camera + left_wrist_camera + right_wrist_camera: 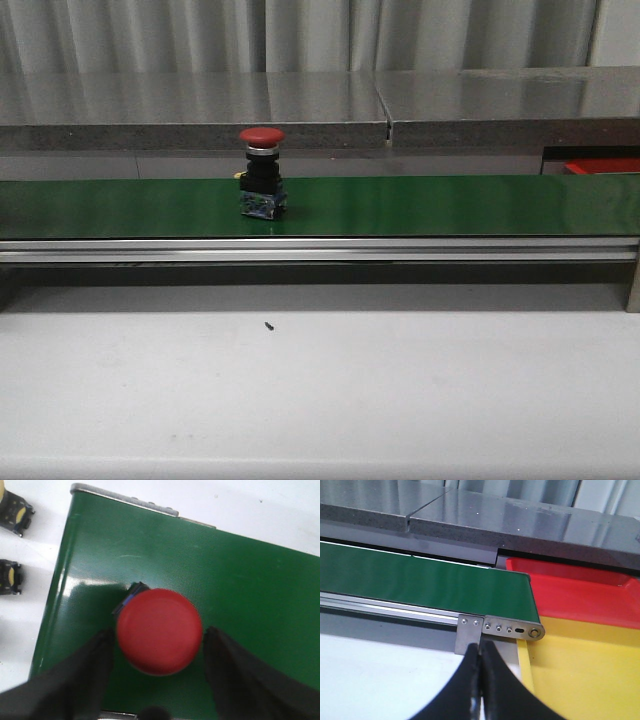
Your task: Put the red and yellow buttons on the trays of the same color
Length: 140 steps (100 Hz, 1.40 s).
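Observation:
A red button (262, 172) with a black body stands upright on the green belt (450, 205), left of middle. In the left wrist view I look down on its red cap (160, 631). My left gripper (159, 636) is open, with one dark finger on each side of the cap and a gap on both sides. Two small black-and-yellow buttons (13, 513) (9, 577) lie on the white surface beside the belt's end. My right gripper (479, 649) is shut on nothing, near the belt's other end. The red tray (580, 592) and the yellow tray (590, 675) sit there side by side. Neither gripper shows in the front view.
The belt has a metal side rail (320, 249) along its front and a grey stone-like ledge (200, 110) behind it. A white table (320, 390) spreads in front with a tiny dark speck (269, 325). A corner of the red tray (603, 165) shows at far right.

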Available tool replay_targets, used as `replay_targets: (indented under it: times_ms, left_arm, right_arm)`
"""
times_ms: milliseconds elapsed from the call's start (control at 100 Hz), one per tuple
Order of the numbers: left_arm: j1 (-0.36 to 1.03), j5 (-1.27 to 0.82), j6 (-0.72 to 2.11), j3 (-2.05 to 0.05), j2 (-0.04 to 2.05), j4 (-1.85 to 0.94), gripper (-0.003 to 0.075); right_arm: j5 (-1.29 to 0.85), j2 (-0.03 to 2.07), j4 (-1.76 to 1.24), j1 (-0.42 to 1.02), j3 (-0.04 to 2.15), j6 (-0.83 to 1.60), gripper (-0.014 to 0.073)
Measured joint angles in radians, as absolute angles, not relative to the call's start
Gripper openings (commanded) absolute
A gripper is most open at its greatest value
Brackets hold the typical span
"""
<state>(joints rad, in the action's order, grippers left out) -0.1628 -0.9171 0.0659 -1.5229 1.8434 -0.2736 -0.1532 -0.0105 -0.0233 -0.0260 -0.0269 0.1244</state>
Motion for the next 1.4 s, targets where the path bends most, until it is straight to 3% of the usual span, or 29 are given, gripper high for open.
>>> replay_targets:
  times_ms: [100,350,570,750,930,1090,1210,1360,1400]
  left_arm:
    - [-0.163,-0.925,0.066,-1.528,1.845,-0.277,0.0676]
    - [-0.163,-0.983,0.074,-1.629,1.828,-0.303,0.067]
    - [-0.163,-0.993,0.14,-1.636,1.663,-0.32,0.067]
    - [-0.163,-0.921,0.203,-1.534,1.459,-0.325,0.067]
    - [-0.163,-0.789,0.271,-1.29,1.234,-0.378,0.0635]
    - [-0.148,-0.652,0.317,-1.022,1.046,-0.412,0.0488]
    - [-0.106,-0.541,0.336,-0.83,0.91,-0.418,0.0297]
    - [-0.049,-0.438,0.342,-0.64,0.769,-0.424,-0.0013]
    - [-0.039,-0.424,0.343,-0.6,0.746,-0.424,-0.0018]
  right_arm:
    - [-0.153,-0.011,-0.023,-0.026,-0.027,0.124,-0.0067]
    - [-0.153,-0.011,-0.023,-0.026,-0.027,0.124,-0.0067]
    - [-0.153,-0.011,-0.023,-0.026,-0.027,0.124,-0.0067]
    - [-0.153,-0.011,-0.023,-0.026,-0.027,0.124,-0.0067]
    - [-0.142,-0.011,-0.023,-0.026,-0.027,0.124,-0.0067]
    - [-0.094,-0.011,-0.023,-0.026,-0.027,0.124,-0.0067]
    - [-0.055,-0.011,-0.023,-0.026,-0.027,0.124,-0.0067]
    - [-0.011,-0.011,-0.051,-0.026,-0.027,0.124,-0.0067]
    - [-0.011,-0.011,-0.064,-0.026,-0.024,0.124,-0.0067]
